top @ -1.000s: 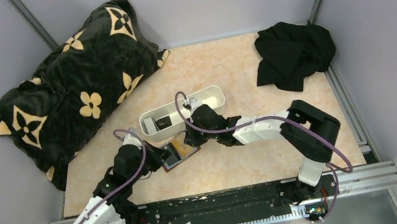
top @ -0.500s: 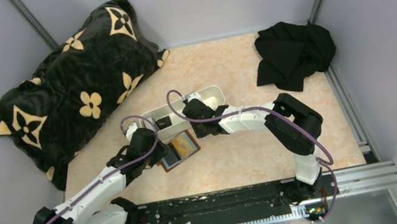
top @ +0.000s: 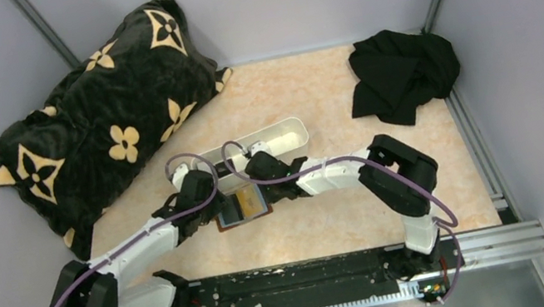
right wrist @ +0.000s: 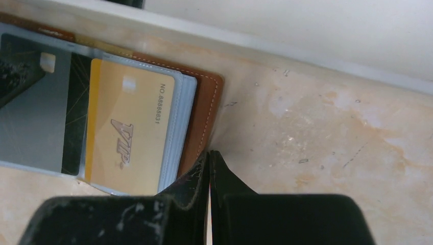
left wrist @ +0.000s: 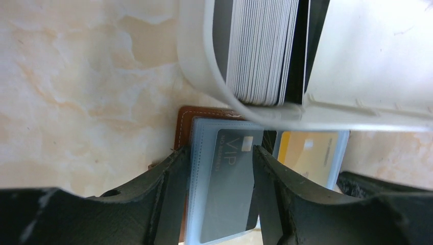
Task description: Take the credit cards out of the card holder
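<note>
Since the grey credit card [left wrist: 230,189] and the yellow credit card [right wrist: 127,127] are thin, stiff and slick inside soft clear sleeves, each should probably be pinched by a short edge and slid out flat while the light card holder [top: 242,207] is pinned. It lies open on the table [top: 332,227], just beside the white tray [left wrist: 194,51]. The left gripper [left wrist: 219,153] is spread astride the grey card; the right gripper [right wrist: 209,158], pressed together, sits at the holder's brown edge.
</note>
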Tool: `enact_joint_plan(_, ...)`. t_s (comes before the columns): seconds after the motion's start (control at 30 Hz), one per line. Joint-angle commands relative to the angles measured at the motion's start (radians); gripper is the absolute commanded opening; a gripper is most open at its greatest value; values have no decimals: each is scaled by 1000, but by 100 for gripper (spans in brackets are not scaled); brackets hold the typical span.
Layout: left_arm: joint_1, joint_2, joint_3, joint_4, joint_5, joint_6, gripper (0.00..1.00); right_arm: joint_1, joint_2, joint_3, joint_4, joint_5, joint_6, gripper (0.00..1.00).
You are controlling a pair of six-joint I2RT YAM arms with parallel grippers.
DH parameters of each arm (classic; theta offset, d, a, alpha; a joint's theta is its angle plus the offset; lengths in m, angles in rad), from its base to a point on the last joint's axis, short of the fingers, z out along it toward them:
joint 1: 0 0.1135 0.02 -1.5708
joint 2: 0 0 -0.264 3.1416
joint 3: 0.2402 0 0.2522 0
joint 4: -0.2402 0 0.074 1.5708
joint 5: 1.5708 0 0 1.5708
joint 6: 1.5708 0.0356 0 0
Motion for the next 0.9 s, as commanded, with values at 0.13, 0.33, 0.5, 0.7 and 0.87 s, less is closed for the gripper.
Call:
enact_joint_plan(0.13,17,64,-3,49,80,54,56,106,-55,-70,41,-15,124,0)
enact_joint_plan(0.33,16,13,-46,77,171,46,52,106,-175,-114,-10,99,154,0)
enact_joint_plan(0.5,-9,3,-75,103,270,4,47,106,-252,-65,-65,181,131,0)
enact_joint_plan(0.7,-84,-77,-64,31,185,-21,55,94,-240,-39,-37,166,120,0)
enact_joint_plan(0.87,-89,-235,-32,-25,165,14,74,77,-265,-128,1,129,172,0)
